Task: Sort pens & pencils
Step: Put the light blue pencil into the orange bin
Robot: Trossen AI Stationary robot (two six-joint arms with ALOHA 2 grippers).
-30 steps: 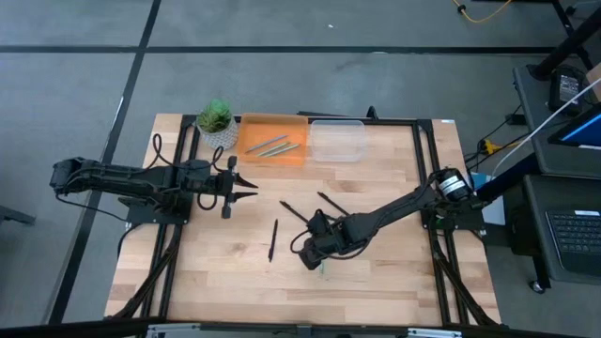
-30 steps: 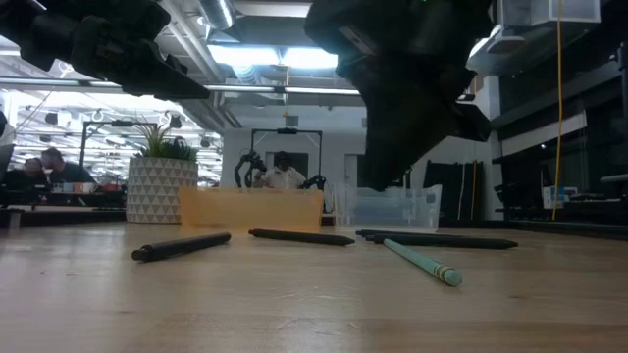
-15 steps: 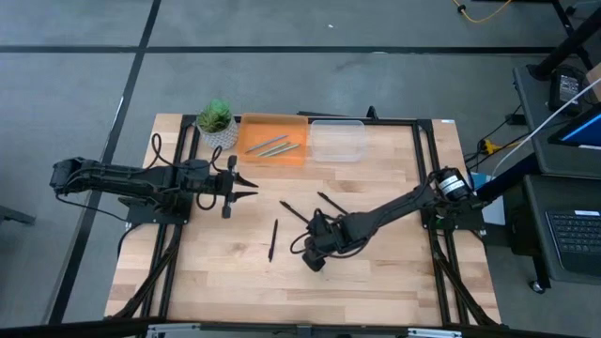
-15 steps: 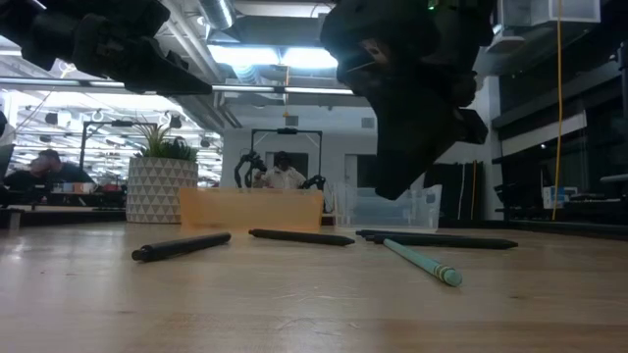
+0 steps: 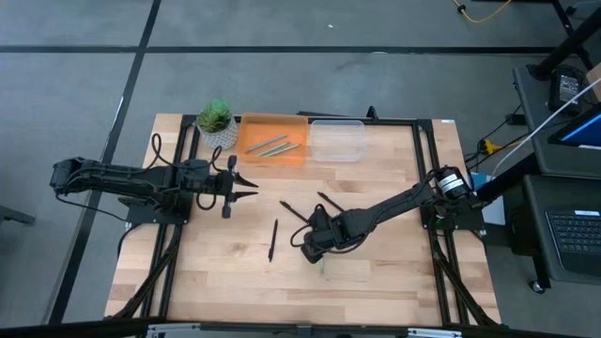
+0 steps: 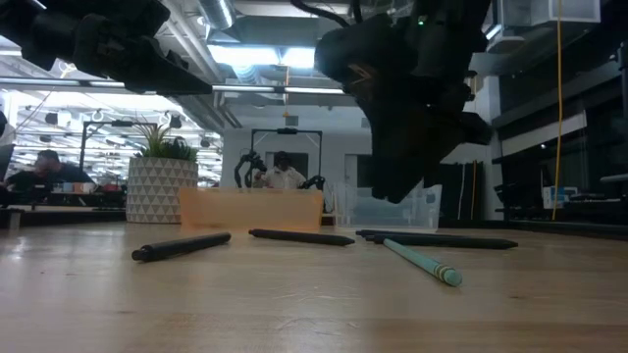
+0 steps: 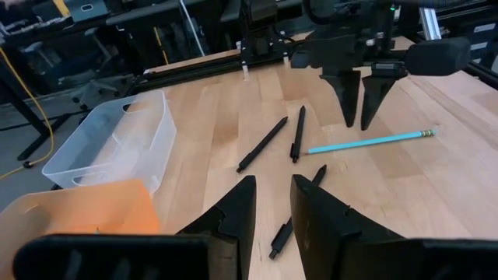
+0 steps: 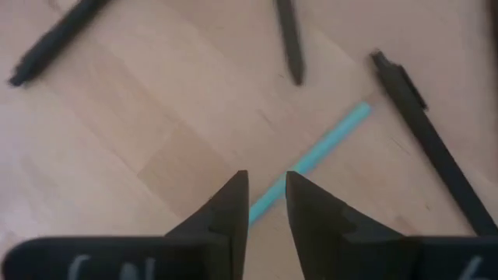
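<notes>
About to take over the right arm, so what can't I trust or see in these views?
- High view: teal pencil almost wholly hidden under the right hand.
- Right wrist view: pencil's near end hidden behind the fingers.
- Low view: orange tray contents hidden by its wall.
- High view: tray sticks too small to tell pens from pencils.

The table (image 5: 376,282) is pale butcher-block wood, its glued strips smooth with a faint satin sheen, framed by dark matt metal rails (image 5: 427,207). The light blue pencil (image 7: 366,141) looks like smooth painted wood with a small metal band and eraser at one end, while the black pens (image 7: 262,144) are matt plastic. At the table's far edge the orange bin (image 5: 272,141) is translucent, slightly frosted plastic, the clear bin (image 5: 338,141) beside it is glossy see-through plastic, and the plant pot (image 6: 155,190) has a matt white faceted surface; both grippers' fingers (image 7: 233,218) look like dull black plastic.
</notes>
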